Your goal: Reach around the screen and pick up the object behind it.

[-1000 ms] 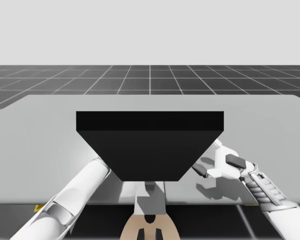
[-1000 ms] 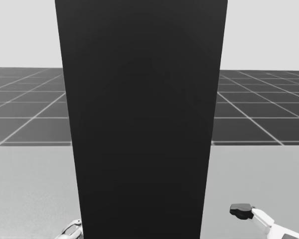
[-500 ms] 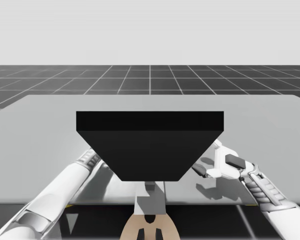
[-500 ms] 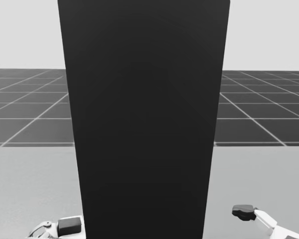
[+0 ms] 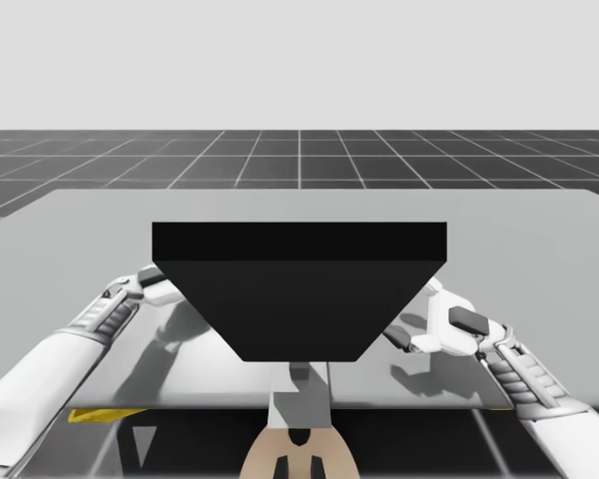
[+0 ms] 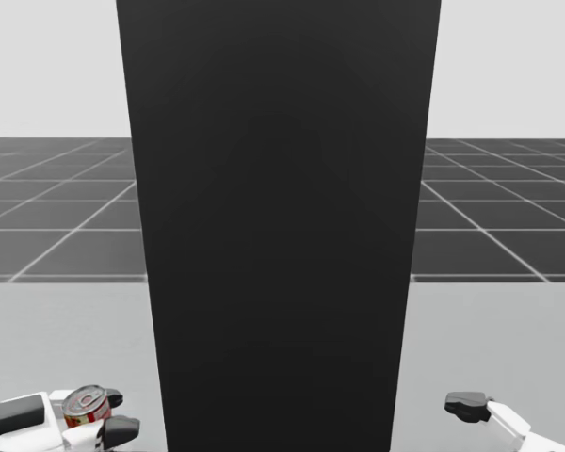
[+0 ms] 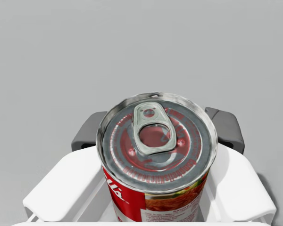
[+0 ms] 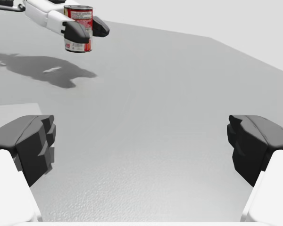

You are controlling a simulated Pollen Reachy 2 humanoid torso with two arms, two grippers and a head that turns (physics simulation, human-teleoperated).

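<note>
Left gripper [image 7: 156, 133] clamps the red can [image 7: 155, 155] from both sides, above the table [image 8: 146, 94], left of the black screen [image 6: 278, 226]. Right gripper [image 8: 142, 141] hangs released, fingers apart, at the screen's other side.

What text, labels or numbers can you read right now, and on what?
Label of the red can: white lettering, cut off by the can's curve, not readable as a word.
Its lid: a ring of small red print, too blurred to read.
The black screen: no text.
</note>
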